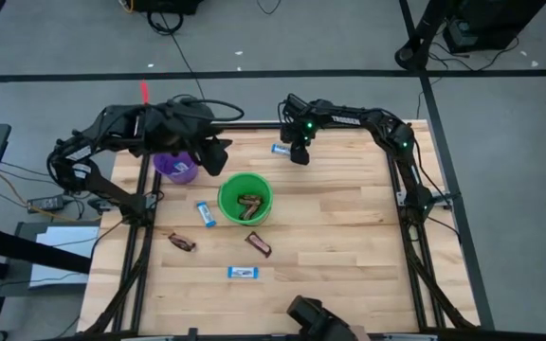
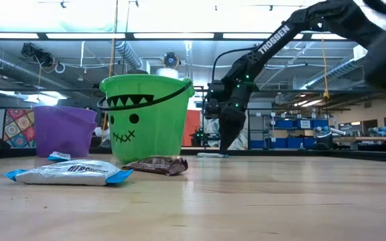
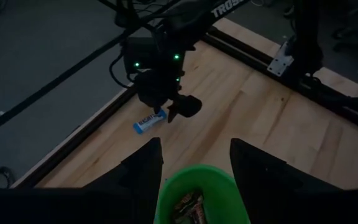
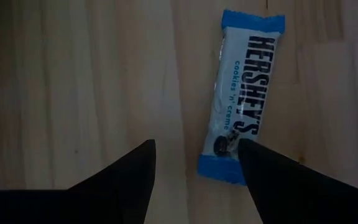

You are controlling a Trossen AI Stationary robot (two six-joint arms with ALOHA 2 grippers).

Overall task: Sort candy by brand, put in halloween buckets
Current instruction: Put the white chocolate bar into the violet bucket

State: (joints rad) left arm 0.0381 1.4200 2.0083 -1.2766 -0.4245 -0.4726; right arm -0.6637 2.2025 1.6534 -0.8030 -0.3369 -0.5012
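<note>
High view: the right pincer point(image 1: 299, 154) hangs low at the far edge of the light wooden desk point(image 1: 349, 237), fingers spread, just beside a flat blue-and-white wrapped candy bar point(image 1: 280, 149) that lies free on the wood. Right wrist view puts this bar point(image 4: 243, 99) partly past 1 dark finger, not between the 2. The left pincer point(image 1: 214, 156), fingers spread and holding nothing, hovers between the small round purple plastic bucket point(image 1: 175, 168) and the bright green plastic bucket point(image 1: 245, 199), which holds brown-wrapped bars. 2 blue-and-white bars point(image 1: 205, 213) point(image 1: 242, 273) and 2 dark brown bars point(image 1: 181, 242) point(image 1: 259, 244) lie near the green bucket.
</note>
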